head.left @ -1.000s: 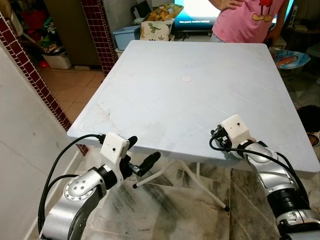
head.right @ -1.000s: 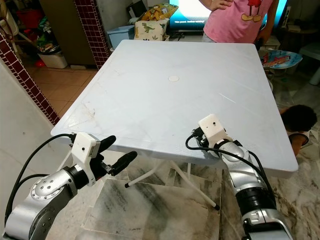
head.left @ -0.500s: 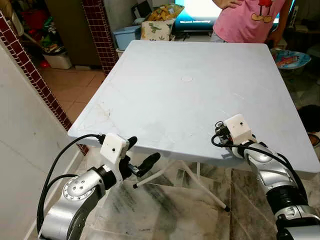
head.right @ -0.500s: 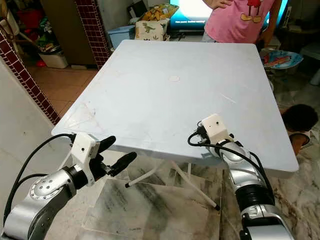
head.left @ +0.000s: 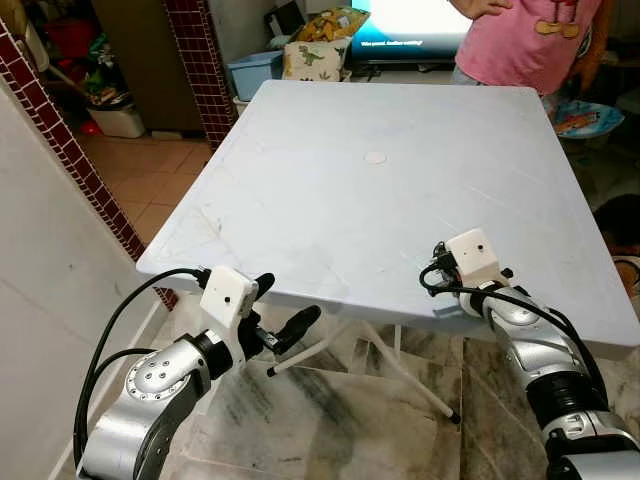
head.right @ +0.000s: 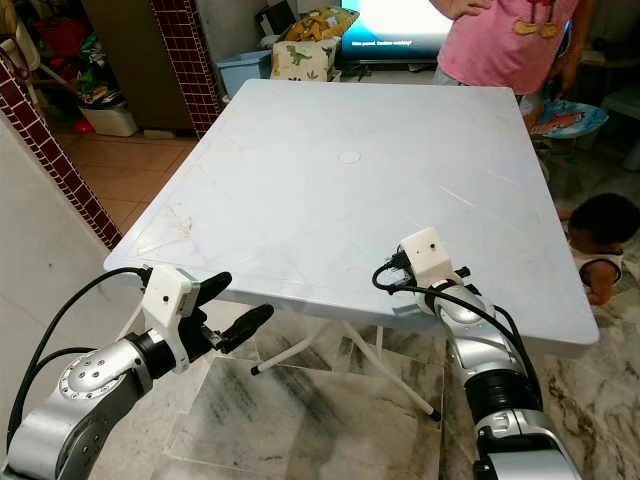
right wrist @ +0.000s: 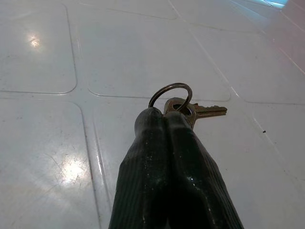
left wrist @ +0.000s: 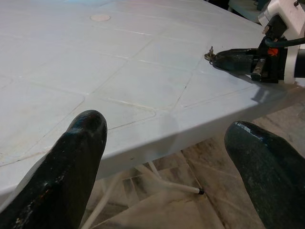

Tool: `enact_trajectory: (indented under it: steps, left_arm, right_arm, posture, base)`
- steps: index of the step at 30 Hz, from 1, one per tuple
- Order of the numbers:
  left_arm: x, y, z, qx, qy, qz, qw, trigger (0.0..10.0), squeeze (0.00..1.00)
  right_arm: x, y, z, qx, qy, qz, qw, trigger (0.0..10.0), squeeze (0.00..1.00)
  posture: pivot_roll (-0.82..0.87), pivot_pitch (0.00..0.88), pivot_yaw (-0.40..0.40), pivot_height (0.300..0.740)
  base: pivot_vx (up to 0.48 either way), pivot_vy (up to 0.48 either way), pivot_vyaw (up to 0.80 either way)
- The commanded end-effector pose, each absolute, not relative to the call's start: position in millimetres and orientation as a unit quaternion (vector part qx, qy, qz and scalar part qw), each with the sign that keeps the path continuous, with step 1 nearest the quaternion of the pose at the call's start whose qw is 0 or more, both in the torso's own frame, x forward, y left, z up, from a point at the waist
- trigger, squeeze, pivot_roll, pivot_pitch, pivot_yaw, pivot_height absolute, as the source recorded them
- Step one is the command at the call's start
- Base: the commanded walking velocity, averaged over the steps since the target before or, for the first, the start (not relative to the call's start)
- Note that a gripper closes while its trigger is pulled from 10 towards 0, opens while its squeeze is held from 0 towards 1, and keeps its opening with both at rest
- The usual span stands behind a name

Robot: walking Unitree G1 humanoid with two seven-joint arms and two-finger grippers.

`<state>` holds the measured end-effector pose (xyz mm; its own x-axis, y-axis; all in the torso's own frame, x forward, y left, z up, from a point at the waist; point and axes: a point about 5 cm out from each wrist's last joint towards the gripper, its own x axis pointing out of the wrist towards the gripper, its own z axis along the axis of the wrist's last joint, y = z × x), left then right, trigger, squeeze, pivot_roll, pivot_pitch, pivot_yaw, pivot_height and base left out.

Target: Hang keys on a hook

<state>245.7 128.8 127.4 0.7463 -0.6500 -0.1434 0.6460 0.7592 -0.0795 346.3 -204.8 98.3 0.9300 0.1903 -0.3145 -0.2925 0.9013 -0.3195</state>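
— So where do the keys point(right wrist: 189, 108) lie from us?
— Right at the tips of our right fingers point(right wrist: 172, 143). Those fingers are pressed together on the ring, low over the counter point(head.left: 330, 170) near its near edge; the ring stands up just past the tips, and the key's blade points out sideways, roughly flat to the surface.
— Lifted, or resting?
— We cannot tell. In the left wrist view the keys point(left wrist: 209, 54) sit at the finger ends close to the surface, and contact is too fine to make out.
— And our left side?
— The left gripper point(head.left: 279, 313) hangs just off the counter's near edge with its fingers spread wide and nothing between them. The right one point(head.right: 392, 270) is plainly the one at work.
— Then which way is the hook?
— We see none. The counter is bare apart from a small round plug point(head.left: 375, 157) at its middle. To our left there is a white wall point(head.left: 50, 260) with a strip of dark red tile point(head.left: 70, 150); a hook may be somewhere that way, but that is a guess.
— What stands in the way?
— A person in a pink shirt point(head.left: 525, 45) stands at the far edge, and a child point(head.right: 600, 230) sits low at the right, so we judge any turn to the right calls for care.
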Motion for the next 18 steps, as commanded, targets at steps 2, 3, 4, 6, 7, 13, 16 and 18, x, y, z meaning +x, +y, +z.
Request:
enact_trajectory:
  steps: [2, 3, 4, 6, 7, 13, 16, 18]
  left_arm:
    - [246, 131, 129, -0.005, 0.08, -0.343, 0.936, 10.0, 0.0]
    - [246, 131, 129, -0.005, 0.08, -0.343, 0.936, 10.0, 0.0]
    - [246, 131, 129, -0.004, 0.079, -0.342, 0.936, 10.0, 0.0]
    - [246, 131, 129, -0.004, 0.078, -0.341, 0.937, 10.0, 0.0]
    - [246, 131, 129, -0.004, 0.078, -0.34, 0.937, 10.0, 0.0]
    - [247, 131, 129, -0.002, 0.076, -0.338, 0.938, 10.0, 0.0]
    - [247, 131, 130, -0.002, 0.076, -0.338, 0.938, 10.0, 0.0]
    - [247, 131, 130, -0.001, 0.076, -0.338, 0.938, 10.0, 0.0]
  right_arm:
    - [350, -203, 105, -0.178, 0.13, 0.114, 0.969, 0.0, 0.0]
    - [350, -203, 105, -0.178, 0.129, 0.112, 0.969, 0.0, 0.0]
    - [352, -204, 110, -0.181, 0.115, 0.104, 0.971, 0.0, 0.0]
    - [353, -203, 114, -0.183, 0.102, 0.1, 0.973, 0.0, 0.0]
    - [355, -202, 124, -0.192, 0.074, 0.091, 0.974, 0.0, 0.0]
    - [360, -196, 153, -0.211, -0.008, 0.057, 0.976, 0.0, 0.0]
    - [359, -193, 158, -0.209, -0.027, 0.053, 0.976, 0.0, 0.0]
    - [359, -191, 159, -0.211, -0.028, 0.053, 0.976, 0.0, 0.0]
  posture:
    - [0.08, 0.044, 0.104, 0.74]
    - [0.08, 0.044, 0.104, 0.74]
    - [0.08, 0.044, 0.102, 0.74]
    - [0.08, 0.044, 0.102, 0.74]
    - [0.08, 0.044, 0.102, 0.74]
    - [0.08, 0.047, 0.105, 0.74]
    - [0.08, 0.047, 0.105, 0.74]
    - [0.08, 0.047, 0.105, 0.74]
  base:
    - [0.0, 0.0, 0.0]
    - [0.0, 0.0, 0.0]
    - [0.0, 0.0, 0.0]
    - [0.0, 0.0, 0.0]
    - [0.0, 0.0, 0.0]
    - [0.0, 0.0, 0.0]
    - [0.0, 0.0, 0.0]
    - [0.0, 0.0, 0.0]
